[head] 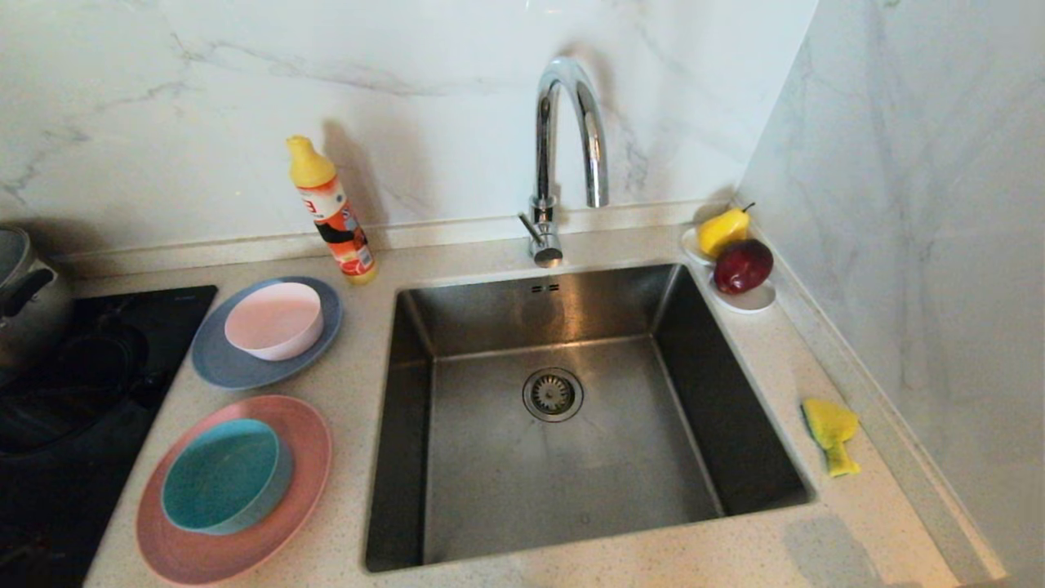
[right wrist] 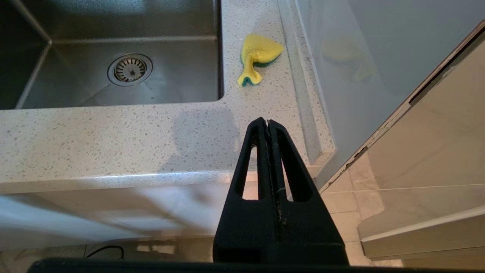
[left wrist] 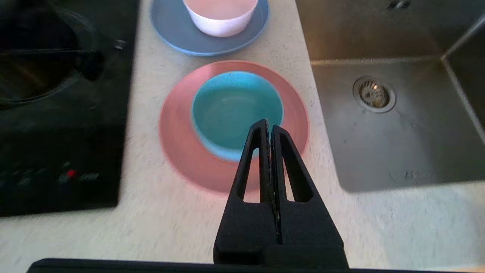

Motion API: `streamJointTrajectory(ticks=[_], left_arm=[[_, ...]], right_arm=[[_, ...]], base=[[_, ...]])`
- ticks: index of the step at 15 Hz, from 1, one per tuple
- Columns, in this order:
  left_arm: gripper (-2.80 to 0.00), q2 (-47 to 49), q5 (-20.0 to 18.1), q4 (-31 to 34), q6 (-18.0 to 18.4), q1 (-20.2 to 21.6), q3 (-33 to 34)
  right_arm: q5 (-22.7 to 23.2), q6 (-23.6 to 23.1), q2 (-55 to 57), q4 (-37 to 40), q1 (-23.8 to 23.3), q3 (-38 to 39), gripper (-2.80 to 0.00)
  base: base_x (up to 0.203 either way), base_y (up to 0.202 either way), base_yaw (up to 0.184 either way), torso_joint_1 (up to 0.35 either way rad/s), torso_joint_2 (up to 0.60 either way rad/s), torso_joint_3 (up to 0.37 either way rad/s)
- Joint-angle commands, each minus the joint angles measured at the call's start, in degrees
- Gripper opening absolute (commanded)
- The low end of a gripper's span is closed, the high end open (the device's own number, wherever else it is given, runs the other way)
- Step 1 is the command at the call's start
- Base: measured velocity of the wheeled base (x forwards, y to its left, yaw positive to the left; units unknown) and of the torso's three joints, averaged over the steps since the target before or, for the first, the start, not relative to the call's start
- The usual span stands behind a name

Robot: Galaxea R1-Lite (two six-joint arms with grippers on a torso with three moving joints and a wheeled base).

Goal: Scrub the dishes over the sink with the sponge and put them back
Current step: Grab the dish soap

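Left of the sink (head: 571, 425), a teal bowl (head: 224, 474) sits on a salmon-pink plate (head: 302, 441), and behind them a pale pink bowl (head: 273, 320) rests on a blue-grey plate (head: 220, 363). The yellow sponge (head: 830, 431) lies crumpled on the counter right of the sink. My left gripper (left wrist: 269, 125) is shut and empty, hovering above the near side of the teal bowl (left wrist: 235, 108) and pink plate (left wrist: 178, 144). My right gripper (right wrist: 267, 122) is shut and empty, held off the counter's front edge, short of the sponge (right wrist: 257, 57). Neither gripper shows in the head view.
A chrome tap (head: 563, 155) stands behind the sink. An orange detergent bottle (head: 331, 211) stands at the back left. A white dish (head: 755, 298) with a pear and a red apple sits at the back right. A black hob (head: 73, 392) with a pot lies far left. A wall closes the right side.
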Motion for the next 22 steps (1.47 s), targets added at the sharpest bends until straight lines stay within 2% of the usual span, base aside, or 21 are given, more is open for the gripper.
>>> streamJointTrajectory(ticks=[1, 6, 7, 10, 13, 16, 20, 22], left_arm=[[-2.8, 16.27, -0.15, -4.96, -0.18, -0.04, -0.68], [-2.8, 52.59, 0.19, -29.41, -1.48, -0.19, -5.7], [0.0, 58.51, 1.15, -34.66, -1.65, -0.41, -7.49], [0.0, 69.19, 4.25, -46.67, -2.04, -2.14, -15.13], [0.0, 70.99, 5.4, -48.65, -2.2, -4.3, -19.12], [0.0, 74.83, 6.08, -50.32, -2.19, -4.43, -21.73], [0.0, 81.08, 9.23, -59.83, -2.19, -4.51, -24.41], [0.0, 82.82, 10.13, -61.42, -2.15, -4.49, -26.88]], right_arm=[[0.02, -0.03, -0.02, -0.01, 0.0, 0.0, -2.8], [0.02, -0.03, 0.02, -0.01, 0.0, 0.0, -2.8], [0.02, -0.03, -0.01, -0.01, 0.0, 0.0, -2.8], [0.02, -0.03, -0.04, -0.01, 0.0, 0.0, -2.8], [0.02, -0.03, 0.04, -0.01, 0.0, 0.0, -2.8], [0.02, -0.03, -0.03, -0.01, 0.0, 0.0, -2.8], [0.02, -0.03, 0.01, -0.01, 0.0, 0.0, -2.8], [0.02, -0.03, -0.02, -0.01, 0.0, 0.0, -2.8]], base=[[0.0, 0.0, 0.0, 0.0, 0.0, 0.0], [0.0, 0.0, 0.0, 0.0, 0.0, 0.0], [0.0, 0.0, 0.0, 0.0, 0.0, 0.0], [0.0, 0.0, 0.0, 0.0, 0.0, 0.0], [0.0, 0.0, 0.0, 0.0, 0.0, 0.0], [0.0, 0.0, 0.0, 0.0, 0.0, 0.0], [0.0, 0.0, 0.0, 0.0, 0.0, 0.0], [0.0, 0.0, 0.0, 0.0, 0.0, 0.0]])
